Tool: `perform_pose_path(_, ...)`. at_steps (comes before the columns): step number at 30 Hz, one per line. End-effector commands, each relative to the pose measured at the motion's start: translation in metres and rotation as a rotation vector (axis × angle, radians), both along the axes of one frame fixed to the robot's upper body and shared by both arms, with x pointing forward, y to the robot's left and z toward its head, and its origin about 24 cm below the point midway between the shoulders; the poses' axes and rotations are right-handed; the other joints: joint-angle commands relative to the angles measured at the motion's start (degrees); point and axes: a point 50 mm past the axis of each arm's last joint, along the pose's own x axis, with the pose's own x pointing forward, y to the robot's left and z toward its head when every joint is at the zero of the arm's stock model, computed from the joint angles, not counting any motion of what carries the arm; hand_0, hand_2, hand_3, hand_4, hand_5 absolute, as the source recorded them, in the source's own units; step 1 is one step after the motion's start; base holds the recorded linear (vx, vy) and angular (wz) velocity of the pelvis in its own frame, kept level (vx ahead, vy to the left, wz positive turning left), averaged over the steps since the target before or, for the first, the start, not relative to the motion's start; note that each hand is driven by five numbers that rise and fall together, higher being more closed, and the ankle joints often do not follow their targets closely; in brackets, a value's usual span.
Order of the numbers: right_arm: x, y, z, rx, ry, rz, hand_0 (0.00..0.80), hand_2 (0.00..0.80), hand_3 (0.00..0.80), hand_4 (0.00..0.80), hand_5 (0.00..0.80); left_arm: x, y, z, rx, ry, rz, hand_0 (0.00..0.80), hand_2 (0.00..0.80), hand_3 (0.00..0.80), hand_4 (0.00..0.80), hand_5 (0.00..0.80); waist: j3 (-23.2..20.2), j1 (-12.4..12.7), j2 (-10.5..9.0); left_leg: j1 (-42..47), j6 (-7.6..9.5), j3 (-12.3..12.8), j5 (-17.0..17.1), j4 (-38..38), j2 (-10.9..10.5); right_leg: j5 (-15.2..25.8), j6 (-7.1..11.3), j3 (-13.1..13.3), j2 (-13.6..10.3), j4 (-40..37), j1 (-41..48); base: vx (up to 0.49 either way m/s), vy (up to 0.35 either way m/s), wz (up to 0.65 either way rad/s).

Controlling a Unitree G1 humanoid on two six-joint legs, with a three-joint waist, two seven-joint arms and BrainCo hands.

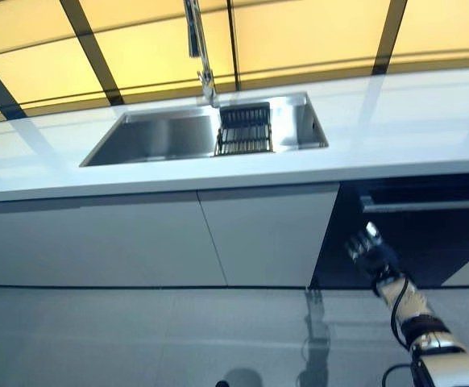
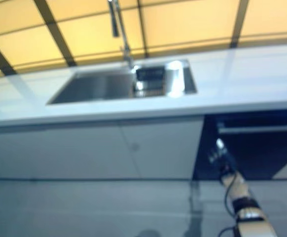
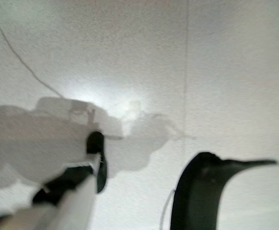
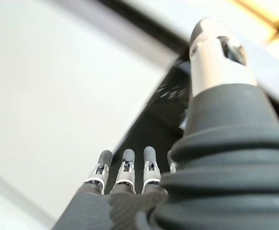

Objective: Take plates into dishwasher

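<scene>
Although no plates show in any view, I judge they would be stiff, smooth, breakable, best pinched at the rim. From the left: the sink (image 1: 162, 137) with its dark rack (image 1: 244, 129), then the dark dishwasher (image 1: 412, 234), where the right hand (image 1: 371, 256) reaches, fingers (image 4: 125, 167) straight, empty.

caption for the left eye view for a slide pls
The right robot hand, fingers straight, reaches toward the dark dishwasher front under the white counter, right of the sink.
</scene>
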Motion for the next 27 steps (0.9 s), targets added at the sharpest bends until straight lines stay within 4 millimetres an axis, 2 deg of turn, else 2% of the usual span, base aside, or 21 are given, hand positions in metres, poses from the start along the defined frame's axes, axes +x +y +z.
perform_pose_path(1,-0.012,0.005,-0.021,-0.052,0.081,0.059,0.0,0.0,0.0,0.0,0.0,-0.001,0.016,0.002,0.057,0.01,-0.01,0.0,0.0,0.0,0.0,0.0,-3.71,-1.0,-2.44,4.44,1.87,1.93,-2.79,-3.49,-1.31,1.46,-0.05,-0.58,2.9,-10.39,7.42,0.12,0.01,0.03)
perform_pose_path(4,-0.06,0.01,-0.072,-0.011,0.238,0.106,0.0,0.0,0.0,0.0,0.0,-0.004,0.011,-0.001,0.05,0.039,-0.01,0.0,0.0,0.0,0.0,0.0,-6.67,-1.89,-3.07,6.96,1.97,2.96,-0.14,-8.88,-1.15,4.14,-0.06,-1.78,4.37,-15.09,9.66,0.078,0.032,0.09)
perform_pose_path(7,-0.095,0.018,-0.102,0.017,0.343,0.133,0.0,0.0,0.0,0.0,0.0,-0.004,0.007,-0.002,0.046,0.056,-0.031,0.0,0.0,0.0,0.0,0.0,-8.07,-2.44,-3.49,8.43,1.88,3.12,0.6,-11.52,-1.25,4.97,0.35,-2.11,4.97,-17.23,11.0,0.088,0.019,0.06)
perform_pose_path(9,-0.129,0.033,-0.128,0.092,0.437,0.143,0.0,0.0,0.0,0.0,0.0,-0.004,0.002,-0.004,0.042,0.072,-0.033,0.0,0.0,0.0,0.0,0.0,-9.2,-3.25,-3.93,9.33,1.5,3.58,1.03,-13.23,-1.24,5.93,0.73,-2.72,5.45,-19.45,12.15,0.099,0.022,0.02)
perform_pose_path(14,-0.179,0.057,-0.157,0.165,0.593,0.172,0.0,0.0,0.0,0.0,0.0,-0.008,-0.005,-0.008,0.032,0.101,-0.022,0.0,0.0,0.0,0.0,0.0,-10.16,-4.56,-4.44,9.85,1.53,3.95,0.85,-13.62,-1.28,6.2,0.99,-2.62,5.63,-19.91,12.44,0.057,0.019,0.02)
perform_pose_path(16,-0.206,0.068,-0.168,0.252,0.681,0.151,0.0,0.0,0.0,0.0,0.0,-0.01,-0.009,-0.009,0.015,0.109,-0.019,0.0,0.0,0.0,0.0,0.0,-10.27,-5.15,-4.27,10.2,1.75,4.16,0.61,-13.55,-1.17,5.78,0.99,-2.41,5.57,-19.27,12.45,0.08,0.042,-0.02)
perform_pose_path(20,-0.225,0.069,-0.175,0.177,0.786,0.174,0.0,0.0,0.0,0.0,0.0,-0.019,-0.016,-0.013,-0.006,0.14,-0.014,0.0,0.0,0.0,0.0,0.0,-10.08,-5.74,-3.98,10.57,1.97,4.25,0.38,-13.66,-1.35,5.65,1.22,-2.11,5.5,-19.21,12.58,0.042,0.049,-0.03)
perform_pose_path(27,-0.233,0.074,-0.179,0.118,0.84,0.222,0.0,0.0,0.0,0.0,0.0,-0.023,-0.029,-0.015,-0.076,0.153,-0.022,0.0,0.0,0.0,0.0,0.0,-9.53,-5.53,-4.27,10.84,2.56,4.02,-0.06,-13.73,-1.6,5.48,1.58,-1.87,5.41,-18.79,12.66,-0.002,0.005,-0.02)
